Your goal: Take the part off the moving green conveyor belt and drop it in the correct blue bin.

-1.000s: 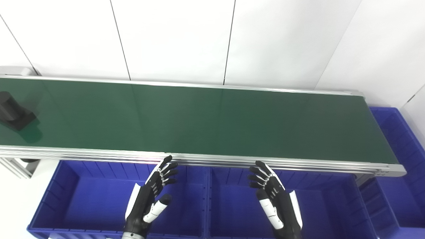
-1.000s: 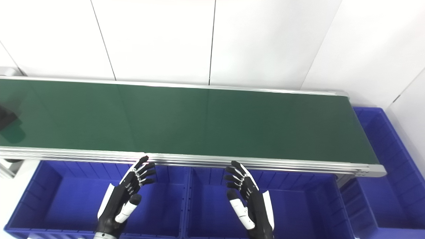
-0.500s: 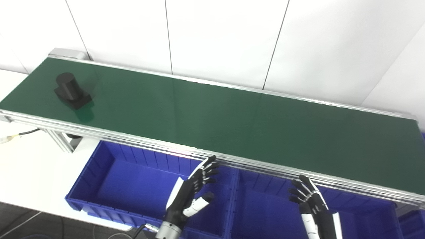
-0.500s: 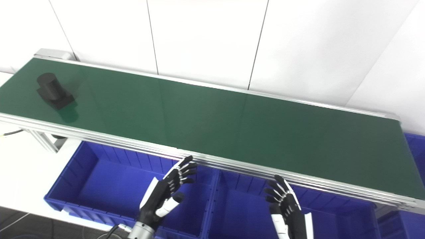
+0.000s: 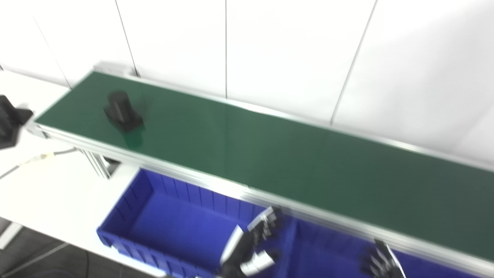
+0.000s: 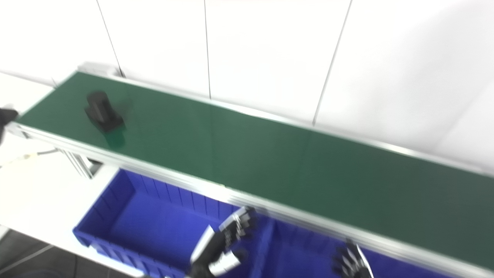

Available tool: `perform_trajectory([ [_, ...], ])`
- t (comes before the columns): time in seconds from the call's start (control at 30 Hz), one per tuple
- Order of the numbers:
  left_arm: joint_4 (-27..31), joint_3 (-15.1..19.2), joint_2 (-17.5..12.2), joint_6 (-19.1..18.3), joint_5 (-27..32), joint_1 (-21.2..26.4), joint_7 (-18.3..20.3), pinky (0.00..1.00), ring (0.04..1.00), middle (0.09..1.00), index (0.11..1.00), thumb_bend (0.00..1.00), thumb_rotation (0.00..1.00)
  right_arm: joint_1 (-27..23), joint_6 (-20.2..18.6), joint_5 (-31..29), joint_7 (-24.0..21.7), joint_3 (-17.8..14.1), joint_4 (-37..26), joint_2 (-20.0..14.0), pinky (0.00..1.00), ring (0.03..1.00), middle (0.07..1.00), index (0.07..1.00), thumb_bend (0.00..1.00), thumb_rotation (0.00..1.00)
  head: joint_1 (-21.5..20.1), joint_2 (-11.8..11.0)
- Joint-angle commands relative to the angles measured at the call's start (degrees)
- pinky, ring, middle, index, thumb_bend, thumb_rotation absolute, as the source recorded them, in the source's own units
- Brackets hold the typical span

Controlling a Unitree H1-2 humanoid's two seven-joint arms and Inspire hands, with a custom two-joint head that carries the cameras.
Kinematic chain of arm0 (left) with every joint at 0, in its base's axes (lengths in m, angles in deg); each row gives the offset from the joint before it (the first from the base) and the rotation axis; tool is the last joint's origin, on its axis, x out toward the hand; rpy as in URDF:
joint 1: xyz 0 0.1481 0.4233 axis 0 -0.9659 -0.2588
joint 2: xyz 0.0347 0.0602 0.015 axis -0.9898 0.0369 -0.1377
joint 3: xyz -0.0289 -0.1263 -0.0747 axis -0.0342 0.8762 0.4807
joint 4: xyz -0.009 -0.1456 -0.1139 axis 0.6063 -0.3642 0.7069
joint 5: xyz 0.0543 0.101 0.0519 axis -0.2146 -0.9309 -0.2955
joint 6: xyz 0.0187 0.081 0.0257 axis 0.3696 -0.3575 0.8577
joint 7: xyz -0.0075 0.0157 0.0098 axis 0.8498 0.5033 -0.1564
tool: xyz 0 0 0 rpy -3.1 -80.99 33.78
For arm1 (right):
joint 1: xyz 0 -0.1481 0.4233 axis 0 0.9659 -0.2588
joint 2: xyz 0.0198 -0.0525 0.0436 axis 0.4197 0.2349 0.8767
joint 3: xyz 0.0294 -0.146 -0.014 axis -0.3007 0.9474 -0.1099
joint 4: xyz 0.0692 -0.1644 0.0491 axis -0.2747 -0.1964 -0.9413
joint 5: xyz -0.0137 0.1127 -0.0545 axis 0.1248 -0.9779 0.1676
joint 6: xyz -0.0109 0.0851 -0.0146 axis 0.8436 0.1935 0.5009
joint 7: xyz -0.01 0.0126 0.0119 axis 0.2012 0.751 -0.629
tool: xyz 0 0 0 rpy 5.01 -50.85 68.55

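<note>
A black part (image 5: 122, 112), a short cylinder on a square base, rides near the left end of the green conveyor belt (image 5: 293, 162). It also shows in the right eye view (image 6: 103, 112). My left hand (image 5: 251, 249) is open and empty, hovering over the blue bin (image 5: 170, 216) below the belt's near rail. My right hand (image 5: 382, 263) is open and empty at the bottom edge, over a second blue bin (image 6: 301, 255). Both hands are far to the right of the part. The picture is blurred.
A black object (image 5: 8, 120) sits on the white table at the far left, off the belt's end. A cable (image 5: 34, 159) lies on the table below it. A white panelled wall runs behind the belt.
The camera has swung left and tilted, so the whole picture has shifted. The black part has ridden rightward along the belt. Both hands stay open over the bins.
</note>
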Motion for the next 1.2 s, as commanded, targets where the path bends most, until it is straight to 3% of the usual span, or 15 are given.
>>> perform_trajectory([
  [0.0, 0.39, -0.43, 0.32, 1.22, -0.24, 1.20, -1.50, 0.76, 0.827, 0.863, 0.900, 0.92, 0.79, -1.11, 3.42, -1.16, -1.21, -0.64, -0.53, 0.54, 0.70, 0.762, 0.810, 0.874, 0.65, 0.80, 0.20, -0.58],
  [0.23, -0.62, -1.18, 0.19, 1.22, -0.28, 2.03, -2.40, 0.75, 0.817, 0.860, 0.894, 0.91, 0.77, -1.55, 3.42, -1.83, -2.79, -1.84, 0.45, 0.85, 0.70, 0.761, 0.812, 0.878, 0.66, 0.80, 0.95, -2.14],
  [0.87, -2.78, -2.52, -0.21, 1.22, -0.21, 3.65, -3.93, 0.74, 0.814, 0.857, 0.897, 0.91, 0.77, -2.48, 3.42, -0.29, -2.98, -3.12, 1.18, 1.56, 0.67, 0.753, 0.805, 0.866, 0.62, 0.77, -0.47, -3.47],
  [1.17, -3.62, -2.56, -0.33, 1.22, 0.14, 4.32, -4.13, 0.74, 0.811, 0.859, 0.899, 0.91, 0.77, -2.10, 3.40, 2.53, -1.11, -2.95, -6.23, 1.23, 0.63, 0.718, 0.784, 0.853, 0.62, 0.73, -1.98, -4.04],
])
